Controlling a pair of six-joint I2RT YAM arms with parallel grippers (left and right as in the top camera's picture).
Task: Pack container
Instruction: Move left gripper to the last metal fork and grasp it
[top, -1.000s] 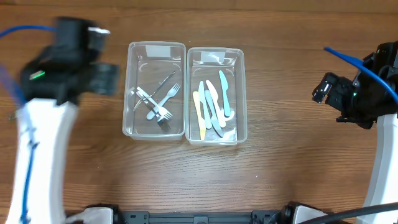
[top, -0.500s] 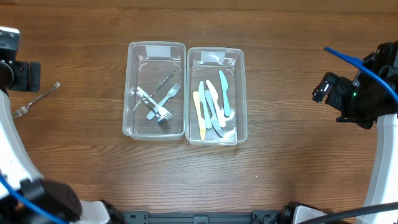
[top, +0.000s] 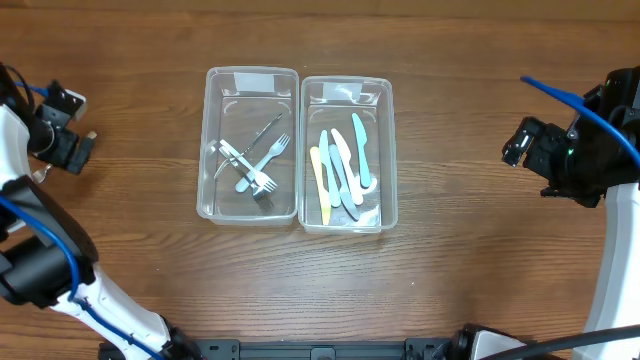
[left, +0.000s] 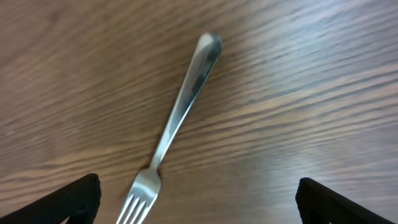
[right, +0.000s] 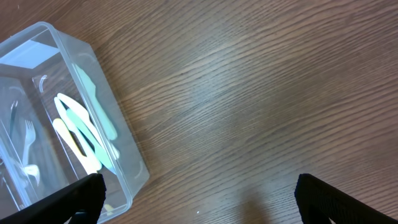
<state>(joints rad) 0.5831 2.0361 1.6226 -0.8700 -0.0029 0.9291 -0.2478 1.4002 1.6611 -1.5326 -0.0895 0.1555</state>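
On the wood table | fork lies loose | left gripper, right gripper spread

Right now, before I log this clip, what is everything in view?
Left container: one, clear plastic, table centre.
Right container: one, clear plastic, beside the left container.
Metal cutlery: several pieces, silver, forks among them, in the left container.
Plastic knives: several, yellow, white, pale blue, teal, in the right container.
Loose fork: one, silver, on bare table at far left.
Table: one, brown wood.
Left gripper: open, over the loose fork.
Right gripper: open, empty, right of the containers.
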